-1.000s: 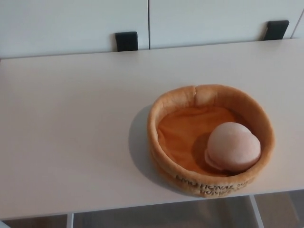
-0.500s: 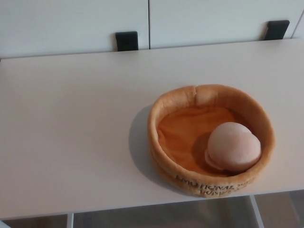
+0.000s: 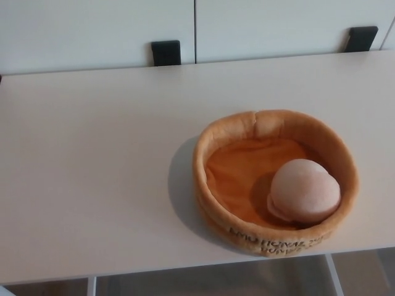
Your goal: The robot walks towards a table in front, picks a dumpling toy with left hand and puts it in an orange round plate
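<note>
A pale pink dumpling toy lies inside the orange round plush plate, resting against its near right wall. The plate sits on the white table, close to the front edge at the right of centre. Dark lettering runs along the plate's front rim. Neither of my hands shows in the head view.
Two black brackets stand at the table's far edge against a white panelled wall. The table's front edge runs along the bottom of the picture, with floor and a table leg below it.
The whole picture has shifted very slightly, so the camera moved a touch. The dumpling and plate stay where they were.
</note>
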Available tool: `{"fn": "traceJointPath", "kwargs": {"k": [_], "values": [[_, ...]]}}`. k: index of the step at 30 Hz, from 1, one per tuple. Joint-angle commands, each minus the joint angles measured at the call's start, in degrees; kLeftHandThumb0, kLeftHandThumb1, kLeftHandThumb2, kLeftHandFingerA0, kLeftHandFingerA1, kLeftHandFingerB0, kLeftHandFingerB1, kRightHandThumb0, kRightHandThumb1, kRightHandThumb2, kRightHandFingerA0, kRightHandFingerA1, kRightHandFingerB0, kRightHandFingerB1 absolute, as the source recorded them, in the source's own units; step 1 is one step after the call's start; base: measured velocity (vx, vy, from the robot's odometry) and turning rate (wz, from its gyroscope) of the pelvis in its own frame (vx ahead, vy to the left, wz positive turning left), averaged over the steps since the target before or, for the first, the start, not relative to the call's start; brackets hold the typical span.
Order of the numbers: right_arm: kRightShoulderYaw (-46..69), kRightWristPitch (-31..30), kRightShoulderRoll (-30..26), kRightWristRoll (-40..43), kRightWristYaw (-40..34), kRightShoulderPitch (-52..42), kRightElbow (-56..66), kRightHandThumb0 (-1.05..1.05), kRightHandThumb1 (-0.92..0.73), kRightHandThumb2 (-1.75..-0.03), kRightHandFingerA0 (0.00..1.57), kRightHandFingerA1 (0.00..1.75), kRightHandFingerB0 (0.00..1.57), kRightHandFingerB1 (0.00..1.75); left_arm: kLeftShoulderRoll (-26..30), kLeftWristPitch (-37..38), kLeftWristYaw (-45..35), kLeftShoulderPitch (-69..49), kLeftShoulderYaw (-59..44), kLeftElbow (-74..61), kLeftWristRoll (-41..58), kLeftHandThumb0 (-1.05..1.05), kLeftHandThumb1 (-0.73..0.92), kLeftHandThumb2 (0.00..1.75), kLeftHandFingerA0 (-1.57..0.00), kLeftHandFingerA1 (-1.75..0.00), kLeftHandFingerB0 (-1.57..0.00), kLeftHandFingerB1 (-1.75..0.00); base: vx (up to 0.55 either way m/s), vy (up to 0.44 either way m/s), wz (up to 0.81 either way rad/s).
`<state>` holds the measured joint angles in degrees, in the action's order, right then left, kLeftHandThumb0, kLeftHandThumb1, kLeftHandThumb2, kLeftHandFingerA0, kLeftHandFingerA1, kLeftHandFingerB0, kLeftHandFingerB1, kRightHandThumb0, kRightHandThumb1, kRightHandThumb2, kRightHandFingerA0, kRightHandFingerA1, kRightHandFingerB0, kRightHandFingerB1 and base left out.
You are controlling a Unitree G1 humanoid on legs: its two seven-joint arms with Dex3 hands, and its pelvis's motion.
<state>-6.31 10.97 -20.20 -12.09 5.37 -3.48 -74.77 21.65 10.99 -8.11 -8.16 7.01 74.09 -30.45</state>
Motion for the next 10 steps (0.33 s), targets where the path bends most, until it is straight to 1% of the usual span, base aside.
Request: {"fn": "traceJointPath", "kwargs": {"k": [1, 2, 3, 5, 6, 10], "values": [[0.0, 0.2, -1.0, -0.7, 0.3, 0.5, -0.3, -0.36, -0.52, -0.72, 0.58, 0.55, 0.37, 0.45, 0.8, 1.4, 3.0, 0.6, 0.6, 1.1, 2.2, -0.48, 0.61, 0.93, -0.49, -0.61, -0.38, -0.53, 0.00, 0.000, 0.00], [-0.1, 0.1, -1.1, -0.8, 0.4, 0.7, -0.2, -0.36, -0.52, -0.72, 0.58, 0.55, 0.37, 0.45, 0.7, 1.5, 2.7, 0.8, 0.4, 1.2, 2.8, -0.48, 0.61, 0.93, -0.49, -0.61, -0.38, -0.53, 0.00, 0.000, 0.00], [-0.2, -0.1, -1.1, -1.0, 0.4, 0.7, -0.3, -0.37, -0.51, -0.72, 0.57, 0.55, 0.38, 0.45, 0.7, 1.3, 2.9, 0.9, 0.8, 1.4, 2.4, -0.43, 0.77, 0.63, -0.54, -0.48, -0.42, -0.39, 0.00, 0.000, 0.00], [-0.3, -0.2, -1.1, -1.0, 0.4, 0.8, -0.3, -0.37, -0.51, -0.72, 0.57, 0.55, 0.38, 0.45, 0.7, 1.2, 3.1, 1.0, 1.2, 1.5, 2.5, -0.43, 0.77, 0.63, -0.54, -0.48, -0.42, -0.39, 0.00, 0.000, 0.00], [-0.4, -0.2, -1.0, -1.3, 0.3, 1.2, -0.6, -0.37, -0.53, -0.72, 0.56, 0.54, 0.38, 0.45, 0.7, 1.0, 2.9, 1.4, 1.2, 1.6, 2.8, -0.46, 0.62, 0.92, -0.49, -0.61, -0.37, -0.53, 0.00, 0.000, 0.00], [-0.2, 0.0, -1.1, -1.2, 0.6, 1.5, -0.7, -0.37, -0.53, -0.73, 0.56, 0.54, 0.38, 0.45, 0.7, 0.6, 2.6, 1.9, 1.5, 1.8, 3.2, -0.46, 0.62, 0.92, -0.49, -0.61, -0.37, -0.53, 0.00, 0.000, 0.00]]}}
